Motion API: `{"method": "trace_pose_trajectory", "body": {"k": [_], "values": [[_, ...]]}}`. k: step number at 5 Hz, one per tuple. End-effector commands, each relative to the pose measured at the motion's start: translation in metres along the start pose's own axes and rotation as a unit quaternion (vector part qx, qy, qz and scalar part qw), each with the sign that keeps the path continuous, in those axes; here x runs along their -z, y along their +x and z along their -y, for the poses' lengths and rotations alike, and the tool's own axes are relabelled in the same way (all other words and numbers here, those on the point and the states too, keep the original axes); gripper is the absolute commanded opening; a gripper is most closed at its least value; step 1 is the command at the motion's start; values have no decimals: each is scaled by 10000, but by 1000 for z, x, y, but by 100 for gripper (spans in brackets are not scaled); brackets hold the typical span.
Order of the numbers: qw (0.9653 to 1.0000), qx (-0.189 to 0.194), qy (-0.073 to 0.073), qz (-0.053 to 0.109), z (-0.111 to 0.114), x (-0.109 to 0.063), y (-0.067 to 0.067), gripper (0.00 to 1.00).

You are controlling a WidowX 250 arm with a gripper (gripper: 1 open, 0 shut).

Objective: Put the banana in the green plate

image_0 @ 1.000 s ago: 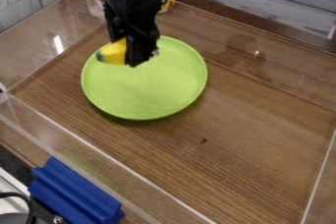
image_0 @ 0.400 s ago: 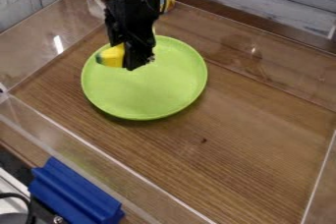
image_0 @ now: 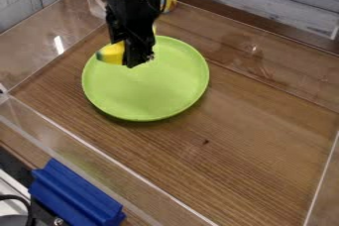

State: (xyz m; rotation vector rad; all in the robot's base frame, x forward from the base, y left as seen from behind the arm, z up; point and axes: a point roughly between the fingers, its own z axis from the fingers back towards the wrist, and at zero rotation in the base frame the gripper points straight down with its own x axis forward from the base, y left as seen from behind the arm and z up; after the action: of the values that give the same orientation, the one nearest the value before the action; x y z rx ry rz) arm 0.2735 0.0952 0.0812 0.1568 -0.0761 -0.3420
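— Hardly anything had moved since the frame a second before: the black robot gripper (image_0: 129,56) and the small curved toy banana of bright yellow plastic (image_0: 114,51) sat only a touch further toward the left rim of the large round lime-green plastic plate (image_0: 166,96) than they had. Would you agree?

— I would. The plate itself lay where it had lain, on the brown wood-grain tabletop (image_0: 239,151).

— And the gripper's state?

— Its black fingers pointed straight down and were clamped on the banana, which stuck out to the left of them (only that yellow end showed; the rest was hidden behind the fingers).

— Where was the banana relative to the plate?

— Over the plate's upper-left part, just inside the rim. Whether it touched the plate's surface or hung slightly above it, I could not tell.

— Anything else around the plate?

— Clear plastic walls (image_0: 34,47) stood along the table's edges, well apart from the plate on the left and behind it. A blue ridged plastic block (image_0: 73,200) lay well below the plate, near the bottom-left corner of the view, outside the near wall.

— And the plate's right half?

— Bare green, with a soft sheen.
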Motion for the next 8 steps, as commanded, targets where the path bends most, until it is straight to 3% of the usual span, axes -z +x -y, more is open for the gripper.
{"method": "trace_pose_trajectory", "body": {"k": [1, 3, 4, 8], "values": [[9995, -14, 234, 201, -14, -9, 7, 0], [9992, 72, 328, 194, -19, -3, 9, 0], [9993, 50, 310, 190, -17, -1, 10, 100], [9995, 117, 211, 209, -11, 16, 14, 100]]}}
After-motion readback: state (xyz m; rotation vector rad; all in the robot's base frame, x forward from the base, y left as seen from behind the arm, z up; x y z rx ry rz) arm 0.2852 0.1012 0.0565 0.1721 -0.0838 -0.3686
